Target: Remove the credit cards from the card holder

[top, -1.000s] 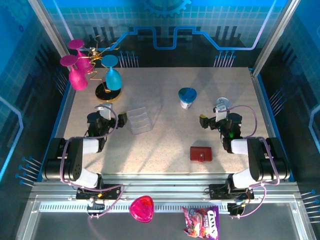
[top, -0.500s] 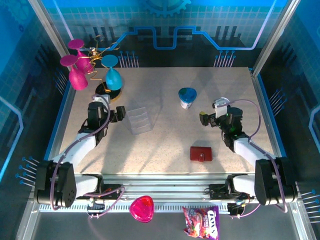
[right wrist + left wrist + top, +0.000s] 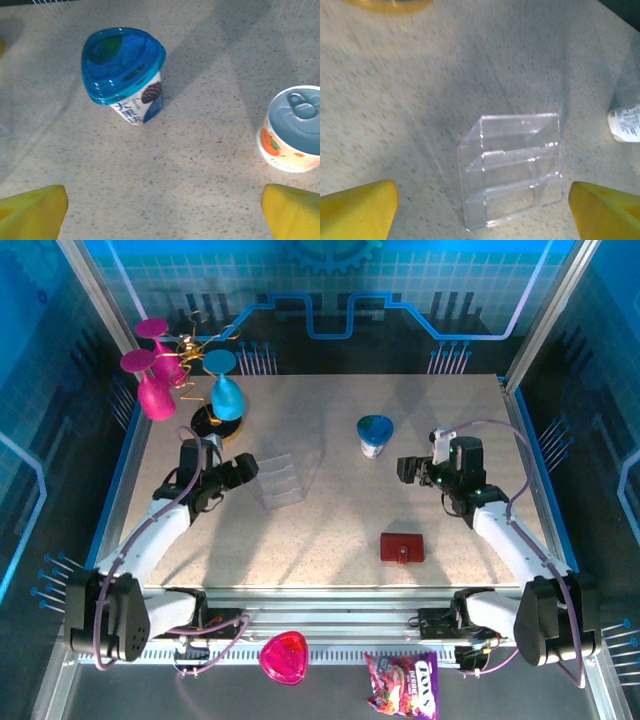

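Both claws stand spread, empty: left gripper (image 3: 241, 471) beside the clear plastic tiered stand (image 3: 278, 481), right gripper (image 3: 407, 470) near the blue-lidded yoghurt cup (image 3: 375, 433). I judge the small dark red folding wallet (image 3: 402, 548), shut at near right, light and floppy; pin one edge, pry it open.

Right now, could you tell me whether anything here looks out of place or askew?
Nothing looks spilled or damaged. The one oddity: a snack bag and a pink item lie off the table, on the ledge past its near edge. The wallet lies shut near that edge.
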